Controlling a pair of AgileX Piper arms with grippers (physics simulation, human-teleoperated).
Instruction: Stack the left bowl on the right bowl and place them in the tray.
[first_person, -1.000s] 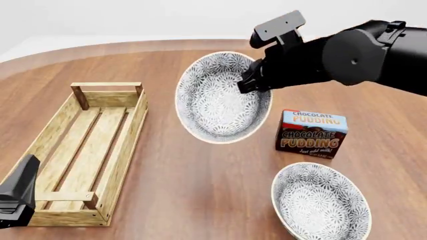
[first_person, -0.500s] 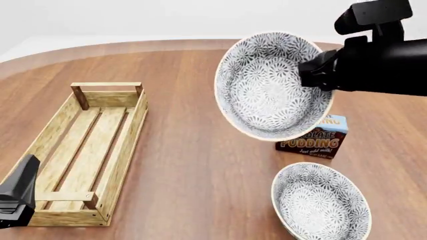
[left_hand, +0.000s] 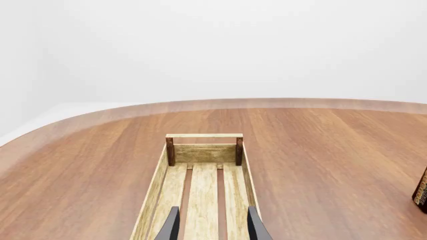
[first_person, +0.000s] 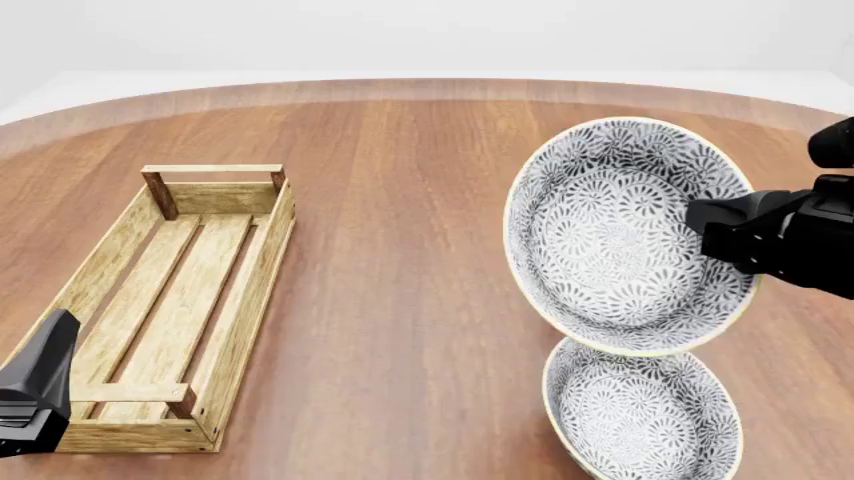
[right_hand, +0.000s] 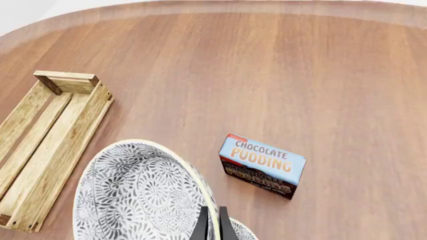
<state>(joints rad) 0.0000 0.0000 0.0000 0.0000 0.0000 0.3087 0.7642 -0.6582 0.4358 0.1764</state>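
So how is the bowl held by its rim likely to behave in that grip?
Probably stiff: the left bowl keeps its round shape though the right tool pinches only its rim. With so thin a hold, it hangs tilted and may swing or slip. Set onto the right bowl, it should nest rather than roll.

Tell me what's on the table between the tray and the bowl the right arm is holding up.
Nothing: the front view shows only bare wood tabletop between the tray and the lifted left bowl pinched in the right gripper.
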